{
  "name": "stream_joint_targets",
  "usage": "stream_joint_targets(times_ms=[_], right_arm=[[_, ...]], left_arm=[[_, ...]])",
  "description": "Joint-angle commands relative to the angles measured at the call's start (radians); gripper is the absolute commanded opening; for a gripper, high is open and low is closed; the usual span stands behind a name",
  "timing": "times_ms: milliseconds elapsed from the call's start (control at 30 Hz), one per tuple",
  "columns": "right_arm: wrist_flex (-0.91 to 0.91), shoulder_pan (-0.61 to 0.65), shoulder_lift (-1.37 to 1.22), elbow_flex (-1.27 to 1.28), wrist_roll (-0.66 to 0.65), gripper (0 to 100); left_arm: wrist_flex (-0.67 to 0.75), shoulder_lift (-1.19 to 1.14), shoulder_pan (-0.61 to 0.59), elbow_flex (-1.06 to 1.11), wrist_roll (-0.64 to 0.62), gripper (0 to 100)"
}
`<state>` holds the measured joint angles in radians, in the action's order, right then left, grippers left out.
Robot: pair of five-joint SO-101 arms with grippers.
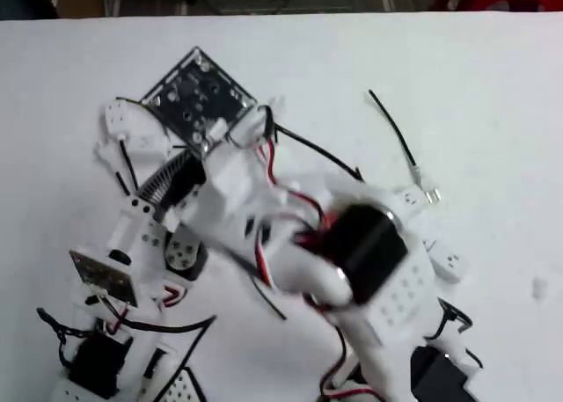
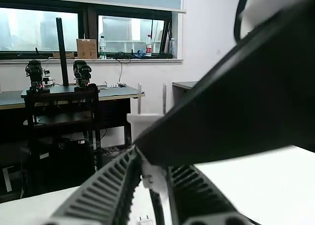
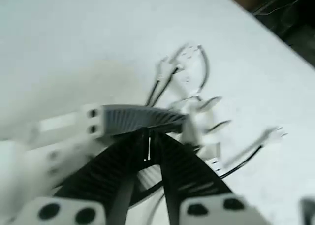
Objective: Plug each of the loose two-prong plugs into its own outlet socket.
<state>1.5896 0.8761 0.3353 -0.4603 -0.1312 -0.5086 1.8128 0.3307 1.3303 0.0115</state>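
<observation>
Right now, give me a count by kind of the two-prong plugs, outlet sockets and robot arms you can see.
two-prong plugs: 4
outlet sockets: 3
robot arms: 2
Total: 9

The white table (image 1: pixel 475 68) carries a loose plug (image 1: pixel 422 182) on a thin black cord at the right. A white outlet block (image 1: pixel 449 263) lies nearer, another (image 1: pixel 119 118) lies at the far left, and a small white scrap (image 1: pixel 538 288) sits by the right edge.
</observation>
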Motion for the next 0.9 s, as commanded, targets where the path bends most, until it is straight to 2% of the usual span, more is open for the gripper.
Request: stream_joint_targets(times_ms=[0,100,233,433,633,733,867], right_arm=[[-0.194,-0.131,0.015,0.115,-0.147,1.9],[-0.335,-0.24,0.018,0.252,-0.209,1.9],[-0.447,-0.348,0.025,0.382,-0.222,1.9],[-0.456,-0.38,0.064,0.384,-0.222,1.9],[-0.496,-0.386,0.274,0.387,-0.222,1.9],[-0.484,-0.418,0.36,0.394,-0.222,1.9],[-0.438,-0.536,0.424,0.471,-0.216,1.9]], left_arm=[[0.026,0.008,0.01,-0.009,-0.003,2],[0.026,0.008,0.01,-0.009,-0.003,2],[0.028,0.008,0.01,-0.009,-0.003,2],[0.028,0.008,0.01,-0.006,-0.003,2],[0.023,0.005,0.007,-0.003,-0.003,2],[0.028,0.001,-0.058,-0.003,-0.009,2],[0.031,-0.024,-0.168,-0.006,-0.023,2]])
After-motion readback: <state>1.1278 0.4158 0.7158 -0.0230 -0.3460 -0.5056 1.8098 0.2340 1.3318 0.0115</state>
